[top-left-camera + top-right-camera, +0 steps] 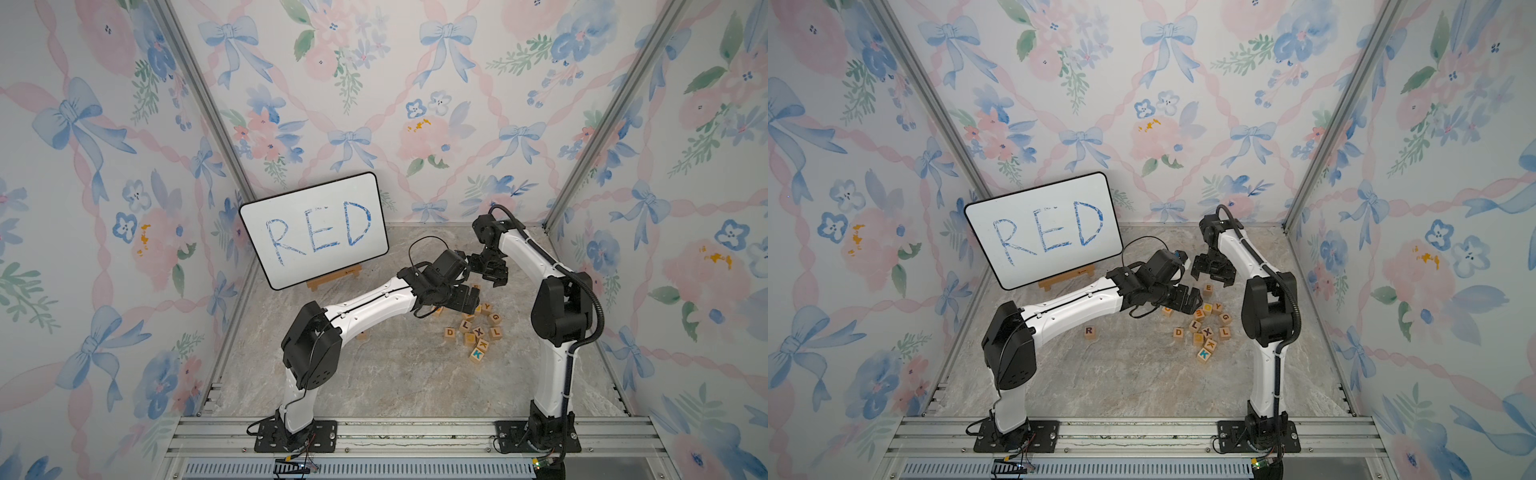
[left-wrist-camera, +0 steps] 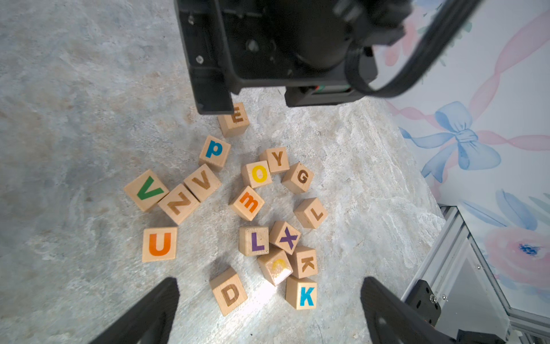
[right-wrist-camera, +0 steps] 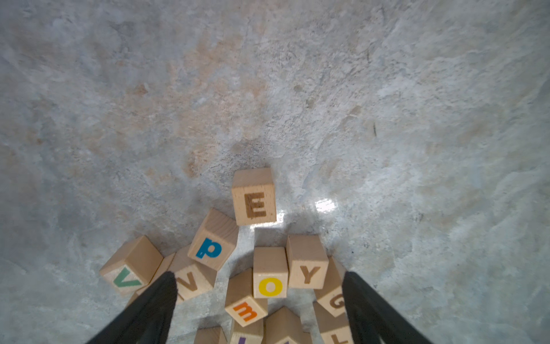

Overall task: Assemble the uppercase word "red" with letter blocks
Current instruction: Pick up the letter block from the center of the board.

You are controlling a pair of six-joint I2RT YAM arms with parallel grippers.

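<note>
The letter blocks are small light-wood cubes. The R block stands alone on the floor beside the left arm. The brown E block sits at the far edge of a loose cluster. The brown D block lies at the cluster's near left. My right gripper hangs open over the cluster with one finger close to the E, holding nothing. My left gripper is open and empty above the D and K side of the cluster.
A whiteboard with RED in blue leans on a small easel at the back left. Several other cubes crowd the cluster, among them U, green V, O and blue K. Both grippers hang close together.
</note>
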